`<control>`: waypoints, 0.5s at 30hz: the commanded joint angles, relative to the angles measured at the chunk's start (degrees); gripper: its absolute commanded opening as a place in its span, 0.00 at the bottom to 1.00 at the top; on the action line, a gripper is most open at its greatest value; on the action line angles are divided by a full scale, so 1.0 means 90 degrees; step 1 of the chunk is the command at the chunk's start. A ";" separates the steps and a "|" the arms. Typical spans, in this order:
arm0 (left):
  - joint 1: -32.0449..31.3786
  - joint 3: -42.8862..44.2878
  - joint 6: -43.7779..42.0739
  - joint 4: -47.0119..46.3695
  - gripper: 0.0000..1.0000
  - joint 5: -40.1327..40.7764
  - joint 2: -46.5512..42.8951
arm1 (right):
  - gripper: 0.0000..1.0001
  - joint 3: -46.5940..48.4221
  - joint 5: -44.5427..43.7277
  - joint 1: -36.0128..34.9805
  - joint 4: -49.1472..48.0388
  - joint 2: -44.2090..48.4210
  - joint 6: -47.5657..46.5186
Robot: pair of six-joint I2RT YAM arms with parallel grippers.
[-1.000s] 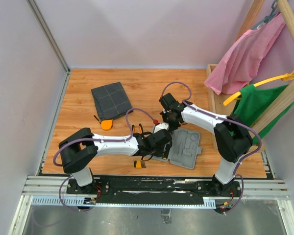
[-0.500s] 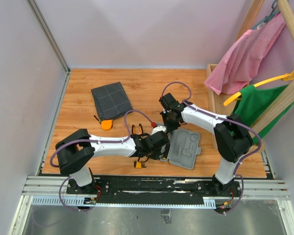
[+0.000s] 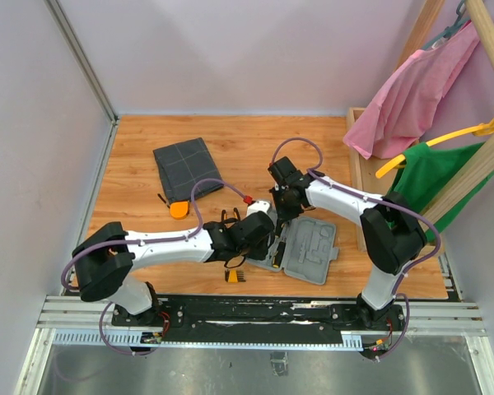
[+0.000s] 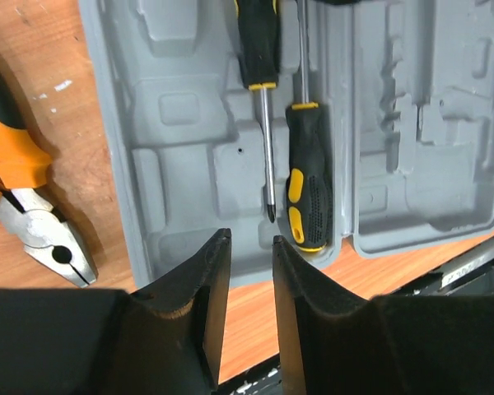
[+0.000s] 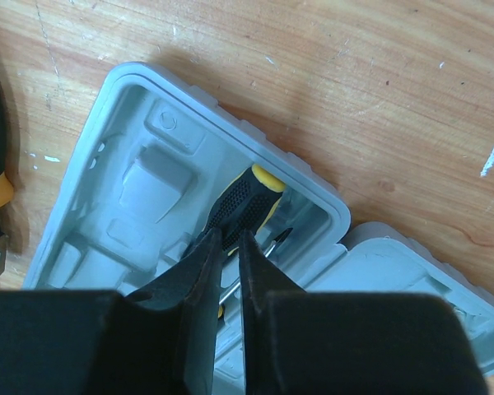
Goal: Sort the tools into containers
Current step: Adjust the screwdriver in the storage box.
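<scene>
While both screwdrivers [image 4: 308, 193] lie in the grey case [image 4: 181, 115], I'd lift the left gripper [image 4: 245, 247] straight up, its fingers slightly apart and empty. Right gripper [image 5: 229, 240]: fingers nearly together over one handle, grip unclear. Pliers [image 4: 25, 193] lie just left of the case. Bit holder [image 3: 235, 276] near; orange piece [image 3: 179, 209] touching the far-left pouch [image 3: 187, 169].

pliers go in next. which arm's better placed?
Probably left. Its gripper hangs open and empty at the edge of the case, and the pliers lie on the table right beside it. The right gripper sits narrowed over a screwdriver inside the case.
</scene>
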State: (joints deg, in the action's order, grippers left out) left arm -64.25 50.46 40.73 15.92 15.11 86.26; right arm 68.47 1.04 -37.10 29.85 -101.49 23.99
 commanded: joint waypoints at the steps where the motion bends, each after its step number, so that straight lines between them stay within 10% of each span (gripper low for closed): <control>1: 0.0113 -0.0088 0.0064 -0.0443 0.32 -0.0039 -0.0077 | 0.15 -0.0405 0.0203 -0.0081 0.0153 -0.0288 0.0109; 15: 0.0112 -0.0713 0.0120 -0.0686 0.31 -0.0065 -0.0597 | 0.14 -0.0947 0.0906 -0.0290 0.0006 -0.0159 0.1135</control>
State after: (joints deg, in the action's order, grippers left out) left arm -63.33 44.34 41.23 10.79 13.85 82.15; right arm 64.27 7.44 -37.10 24.77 -99.63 30.04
